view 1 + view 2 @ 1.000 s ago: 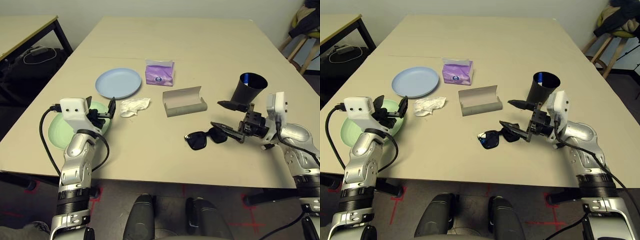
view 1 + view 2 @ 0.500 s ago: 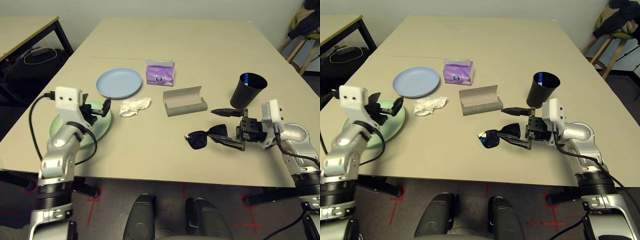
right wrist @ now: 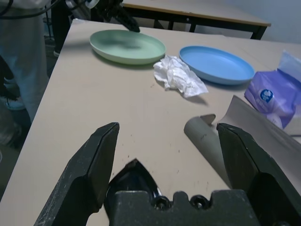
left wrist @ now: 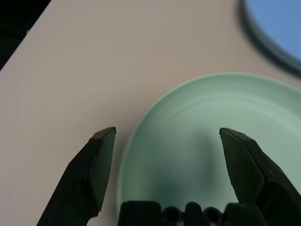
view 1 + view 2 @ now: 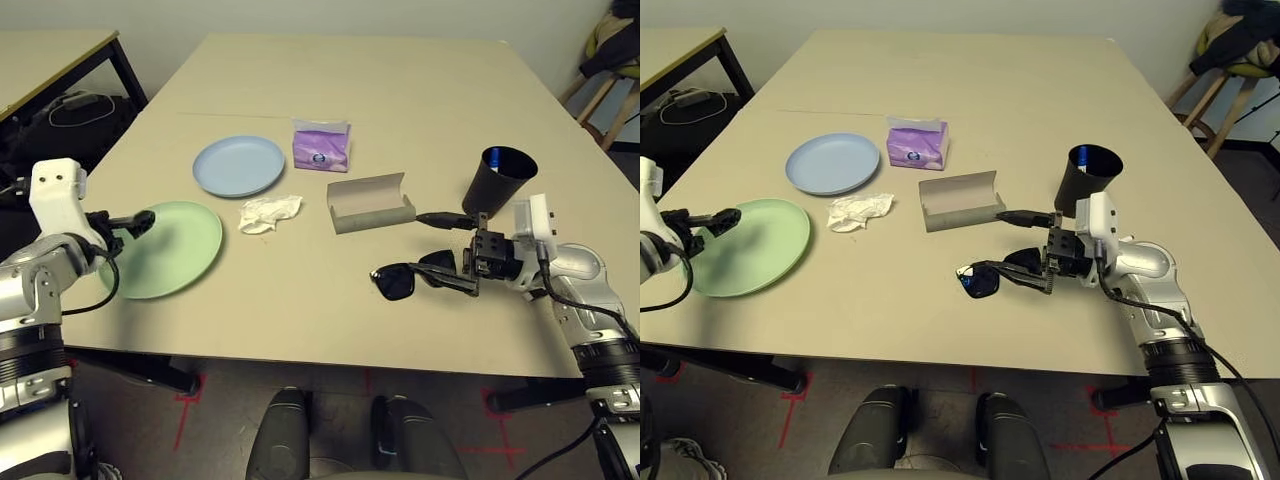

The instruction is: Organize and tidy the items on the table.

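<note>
Fingers (image 3: 106, 155) spread, hiding part of black sunglasses (image 3: 134, 175).

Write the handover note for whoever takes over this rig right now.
Left pincer: open, empty, over the near-left rim of the green plate.
Right pincer: open, empty, by the black sunglasses, one finger over them.
On the table: blue plate, crumpled tissue, purple tissue pack, open glasses case, black cup.
Done: nothing looks put away.
Left: sunglasses into case, plates stacked, tissue cleared.
</note>
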Available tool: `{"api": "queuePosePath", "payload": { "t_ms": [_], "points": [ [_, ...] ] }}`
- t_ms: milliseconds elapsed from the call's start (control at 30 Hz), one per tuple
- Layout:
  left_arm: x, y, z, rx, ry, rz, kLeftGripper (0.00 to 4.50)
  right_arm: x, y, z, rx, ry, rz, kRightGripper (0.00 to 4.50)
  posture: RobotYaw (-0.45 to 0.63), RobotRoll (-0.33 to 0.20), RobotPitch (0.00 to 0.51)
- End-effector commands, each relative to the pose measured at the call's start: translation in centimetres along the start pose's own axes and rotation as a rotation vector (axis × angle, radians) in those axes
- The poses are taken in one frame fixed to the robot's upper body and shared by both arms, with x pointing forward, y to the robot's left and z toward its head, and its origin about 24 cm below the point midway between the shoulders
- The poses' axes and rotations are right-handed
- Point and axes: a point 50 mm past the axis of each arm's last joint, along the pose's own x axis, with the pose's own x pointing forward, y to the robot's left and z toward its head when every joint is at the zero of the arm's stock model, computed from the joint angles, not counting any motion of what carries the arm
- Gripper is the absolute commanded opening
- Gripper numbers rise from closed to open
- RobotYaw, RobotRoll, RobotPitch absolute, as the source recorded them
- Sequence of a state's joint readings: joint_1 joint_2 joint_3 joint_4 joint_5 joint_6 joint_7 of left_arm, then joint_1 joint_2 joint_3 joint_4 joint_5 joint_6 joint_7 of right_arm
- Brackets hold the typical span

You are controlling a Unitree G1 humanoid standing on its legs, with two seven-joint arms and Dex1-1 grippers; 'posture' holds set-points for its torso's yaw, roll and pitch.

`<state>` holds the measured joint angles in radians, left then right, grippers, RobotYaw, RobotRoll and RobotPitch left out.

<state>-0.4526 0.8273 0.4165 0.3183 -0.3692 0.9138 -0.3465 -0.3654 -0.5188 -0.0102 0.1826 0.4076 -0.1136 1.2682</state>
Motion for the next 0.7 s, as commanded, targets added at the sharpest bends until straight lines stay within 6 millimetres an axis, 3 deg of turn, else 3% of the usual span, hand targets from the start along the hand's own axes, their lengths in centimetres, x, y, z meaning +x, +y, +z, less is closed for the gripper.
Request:
{"api": "queuePosePath", "payload": {
  "t_ms": [33, 467, 567, 700],
  "points": [
    [-0.1, 1.0, -0.4, -0.005, 0.055, 0.033, 4.46, 0.5, 0.1, 0.4, -0.005, -0.010, 0.013, 4.50, 0.24, 0.000, 0.074],
    [-0.5, 2.7, -2.5, -0.028, 0.156, 0.070, 4.46, 0.9, 0.2, 0.8, -0.006, -0.023, 0.004, 4.50, 0.23, 0.000, 0.076],
    [-0.5, 2.8, -2.6, -0.030, 0.159, 0.072, 3.87, 0.9, 0.2, 0.9, -0.009, -0.025, 0.002, 4.50, 0.23, 0.000, 0.075],
    [-0.6, 2.8, -2.9, -0.041, 0.168, 0.067, 2.30, 1.0, 0.1, 1.0, -0.013, -0.027, -0.001, 4.50, 0.23, 0.000, 0.074]
  ]
}}
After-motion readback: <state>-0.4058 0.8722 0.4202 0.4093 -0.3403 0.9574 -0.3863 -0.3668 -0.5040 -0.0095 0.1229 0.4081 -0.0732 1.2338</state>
